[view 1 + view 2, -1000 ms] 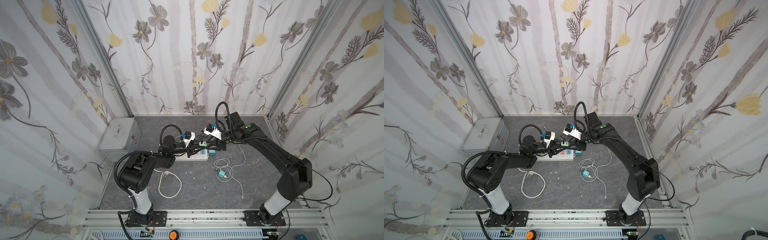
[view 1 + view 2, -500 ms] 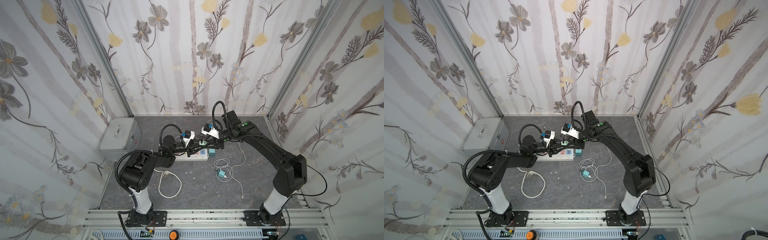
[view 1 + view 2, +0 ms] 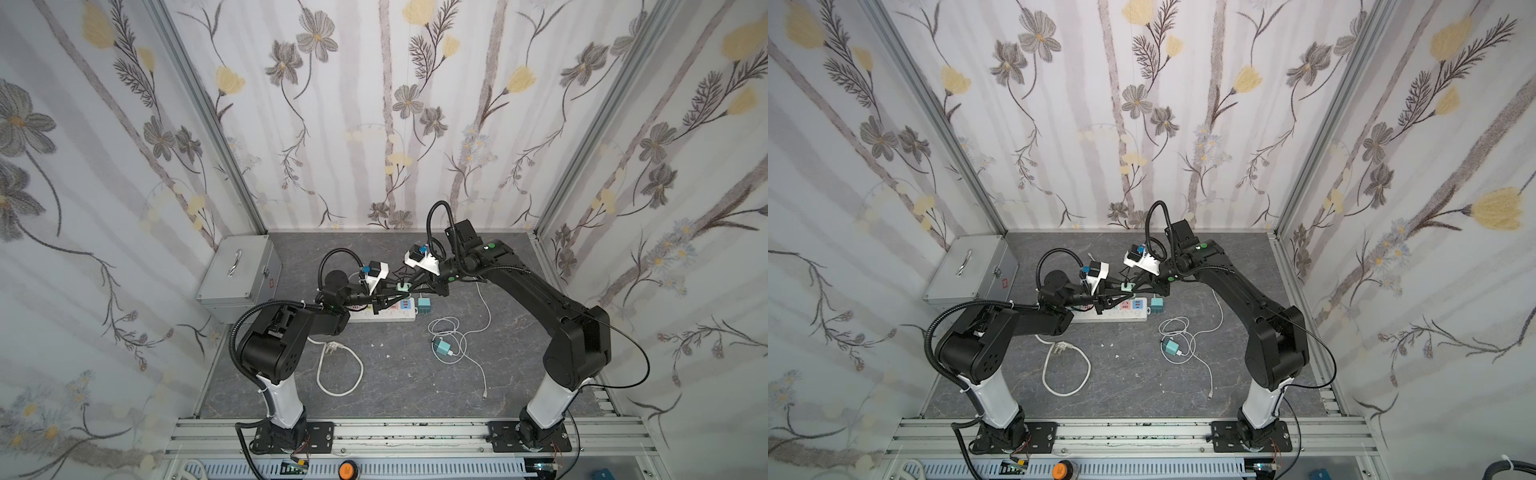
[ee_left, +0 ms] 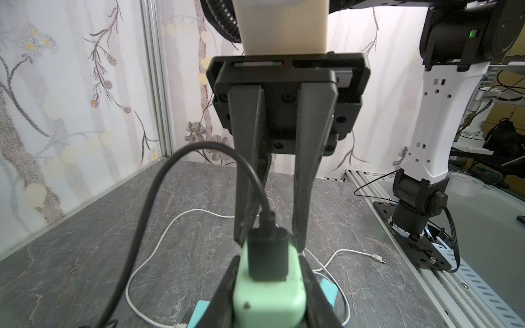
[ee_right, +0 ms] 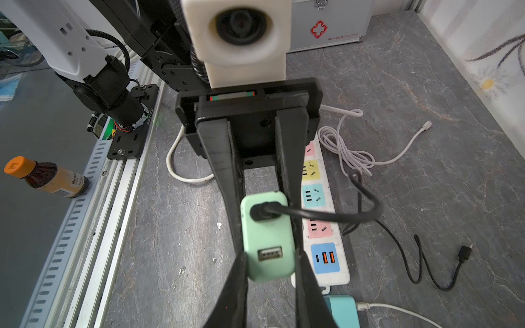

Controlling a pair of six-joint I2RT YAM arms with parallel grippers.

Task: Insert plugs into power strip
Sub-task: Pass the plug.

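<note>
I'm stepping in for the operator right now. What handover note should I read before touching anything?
Left hand: shut on the mint plug, black cable attached.
Right hand: shut on the same plug, held up near the power strip.
Teal plug lies at the strip's end; a loose plug lies farther out on the table.
Done: none seated in the sockets that show.
Left: seat the plugs.
</note>
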